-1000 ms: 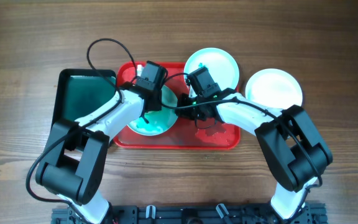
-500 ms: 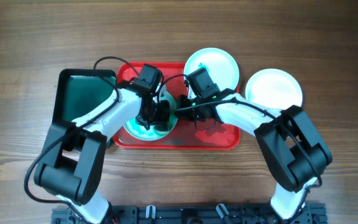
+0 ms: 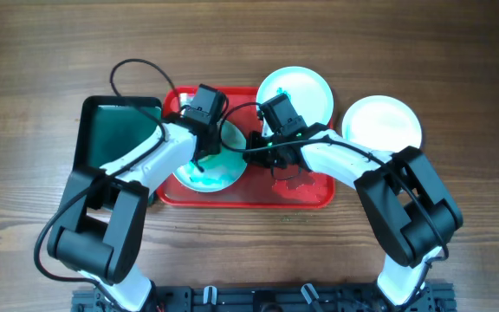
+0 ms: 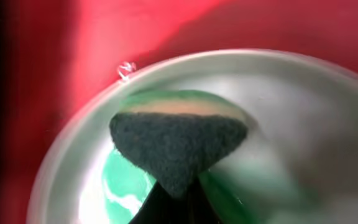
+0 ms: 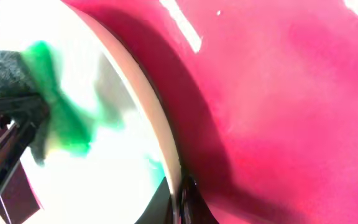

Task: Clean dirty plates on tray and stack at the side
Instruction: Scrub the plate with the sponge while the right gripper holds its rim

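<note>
A pale aqua plate (image 3: 204, 176) with a green smear lies at the left of the red tray (image 3: 310, 196). My left gripper (image 3: 206, 149) is shut on a dark grey sponge (image 4: 179, 146) pressed on the plate's far part (image 4: 303, 118). My right gripper (image 3: 251, 154) is shut on the plate's right rim (image 5: 166, 155), tilting it; the sponge (image 5: 5, 71) and the green smear (image 5: 61, 118) show across it. A second aqua plate (image 3: 306, 87) sits over the tray's back edge. A white plate (image 3: 384, 121) lies on the table at the right.
A black-rimmed dark green tray (image 3: 111, 134) lies left of the red tray. The left arm's cable (image 3: 124, 74) loops above it. The right half of the red tray (image 5: 291, 124) is bare, with small dark specks.
My left gripper pushed the sponge down to the plate's middle, then drew it back to the far edge. The right gripper held the rim without moving.
</note>
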### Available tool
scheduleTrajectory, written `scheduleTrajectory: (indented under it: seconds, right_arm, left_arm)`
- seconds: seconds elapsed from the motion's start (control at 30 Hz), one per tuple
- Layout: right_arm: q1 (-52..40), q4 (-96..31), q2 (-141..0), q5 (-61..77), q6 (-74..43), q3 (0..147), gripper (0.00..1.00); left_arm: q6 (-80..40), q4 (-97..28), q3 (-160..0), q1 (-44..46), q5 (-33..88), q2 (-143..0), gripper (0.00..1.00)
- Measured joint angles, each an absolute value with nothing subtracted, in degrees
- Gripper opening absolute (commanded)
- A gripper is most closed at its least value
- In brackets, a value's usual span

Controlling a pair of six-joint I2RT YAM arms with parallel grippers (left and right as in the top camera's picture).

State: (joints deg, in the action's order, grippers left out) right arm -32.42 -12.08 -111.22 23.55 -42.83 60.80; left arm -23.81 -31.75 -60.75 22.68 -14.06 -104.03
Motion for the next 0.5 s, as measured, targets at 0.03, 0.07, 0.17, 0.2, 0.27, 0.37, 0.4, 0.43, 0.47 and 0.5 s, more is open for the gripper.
scheduleTrajectory:
  seconds: [0.03,0.07,0.17,0.2,0.27,0.37,0.4,0.43,0.47,0.5]
  right_arm:
    - [-32.5,-12.1,-111.2,23.6,-42.8,60.8,0.04]
    - [-32.5,-12.1,-111.2,23.6,-42.8,60.8,0.04]
    - [-32.7,-12.2,-111.2,23.9,-42.8,60.8,0.04]
    - [-32.7,-12.3,-111.2,23.9,-42.6,60.8,0.04]
    - [-32.7,-12.3,-111.2,23.9,-42.3,60.8,0.04]
    - [-32.6,-12.4,-111.2,23.9,-42.2,60.8,0.05]
    - [-32.6,-12.4,-111.2,24.0,-42.2,60.8,0.04]
    - [-32.6,-12.3,-111.2,24.0,-42.2,60.8,0.04]
    - [-32.7,-12.3,-111.2,24.0,-42.2,60.8,0.04]
    - [-32.7,-12.3,-111.2,24.0,-42.2,60.8,0.05]
  left_arm:
    - [-25.3,-34.0,-60.8,22.2,-16.4,-104.0,0.04]
    - [-26.6,-36.2,-60.9,21.8,-17.4,-104.0,0.04]
    - [-29.4,-42.5,-61.3,21.3,-15.8,-104.0,0.04]
    - [-29.8,-44.2,-61.5,21.1,-13.5,-104.0,0.04]
    - [-30.1,-45.9,-61.6,20.3,-7.6,-103.7,0.04]
    - [-28.3,-45.5,-61.6,19.7,7.6,-103.4,0.04]
    - [-27.6,-44.5,-61.4,19.9,13.4,-103.4,0.04]
    - [-27.2,-43.6,-61.3,20.1,16.2,-103.5,0.04]
    - [-26.7,-41.8,-61.1,20.3,19.1,-103.6,0.04]
    - [-26.2,-39.2,-60.8,20.3,21.6,-103.8,0.04]
